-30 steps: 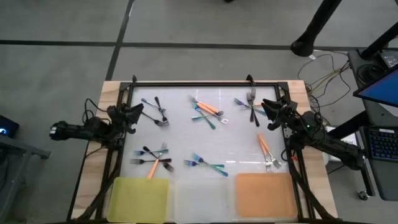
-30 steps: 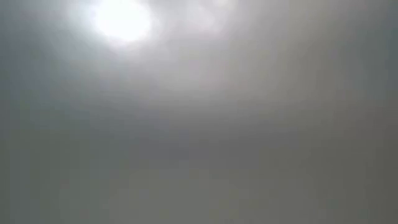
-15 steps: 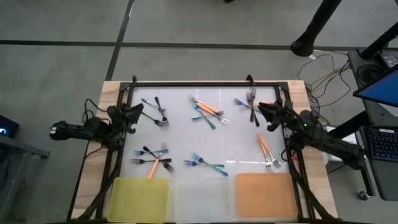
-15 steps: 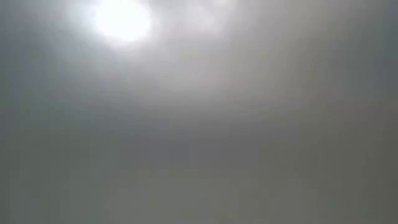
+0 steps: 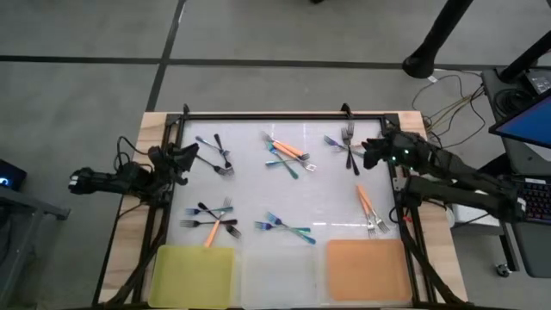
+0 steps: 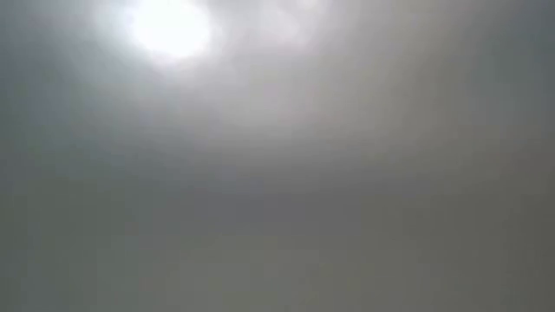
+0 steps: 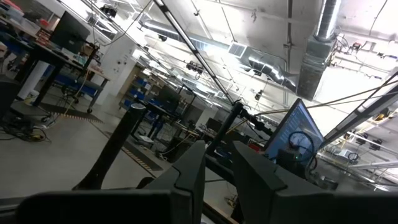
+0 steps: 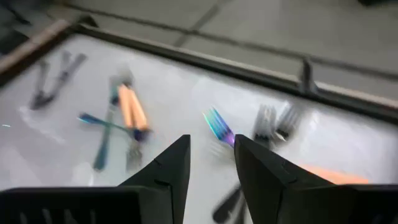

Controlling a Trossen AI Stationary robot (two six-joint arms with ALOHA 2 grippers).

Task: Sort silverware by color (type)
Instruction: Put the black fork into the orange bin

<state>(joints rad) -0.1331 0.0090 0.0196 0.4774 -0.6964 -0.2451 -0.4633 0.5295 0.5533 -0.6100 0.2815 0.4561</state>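
Near edge: three flat mats lie in a row on the tabletop [image 5: 258, 207], a yellow mat [image 5: 193, 274], a pale mat [image 5: 277, 275] and an orange mat [image 5: 365, 268]; no fork lies on any of them.
Silverware, near groups: dark and orange-handled forks [image 5: 212, 220] lie crossed just beyond the yellow mat; blue-teal forks [image 5: 284, 227] lie near the pale mat; orange-handled forks [image 5: 368, 208] lie just beyond the orange mat.
Silverware, far groups: dark forks [image 5: 220, 156] at far left; orange and teal forks [image 5: 288, 155] in the middle; mixed forks [image 5: 348, 146] at far right.
Left gripper [image 5: 188, 158]: at the left edge, beside the dark forks; jaws a narrow gap apart, holding nothing.
Right gripper [image 5: 370, 153]: above the far-right group; jaws parted, holding nothing, a blue-teal fork [image 8: 219, 128] seen just past them.
Low view: grey glare only.
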